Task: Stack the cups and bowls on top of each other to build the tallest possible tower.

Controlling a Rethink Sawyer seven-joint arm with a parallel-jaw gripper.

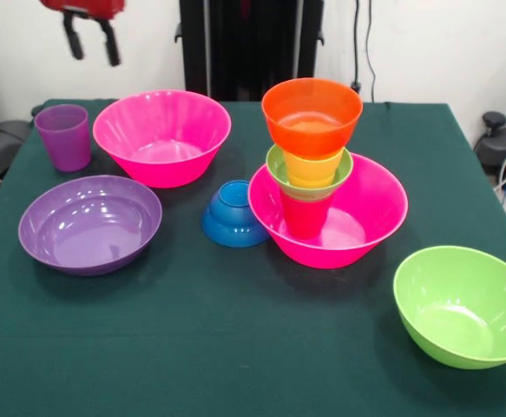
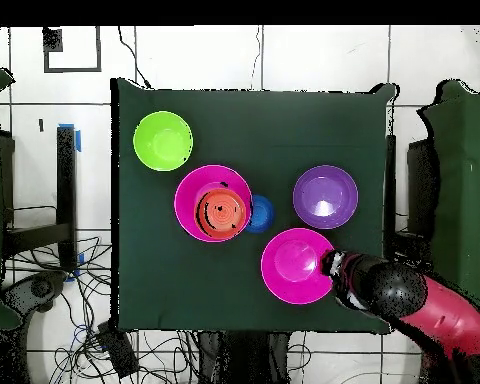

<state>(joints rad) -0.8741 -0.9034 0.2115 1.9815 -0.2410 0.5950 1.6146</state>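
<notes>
Tower sits in the pink bowl (image 1: 370,221) mid-table as a wide base: red cup (image 1: 305,215), small green bowl (image 1: 279,167), yellow cup (image 1: 313,167), orange bowl (image 1: 312,115). Second pink bowl (image 1: 161,136), purple bowl (image 1: 89,223), lime bowl (image 1: 461,304), upside-down blue bowl (image 1: 233,213) and purple cup (image 1: 63,136) lie unstacked. Gripper (image 1: 92,39), fingers apart and empty, hangs above the purple cup's corner, likely next pick.

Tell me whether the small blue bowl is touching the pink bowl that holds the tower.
Touching. The front view shows the upside-down blue bowl right against the pink bowl's outer wall with no cloth visible between; the overhead view also shows their rims meeting.
</notes>
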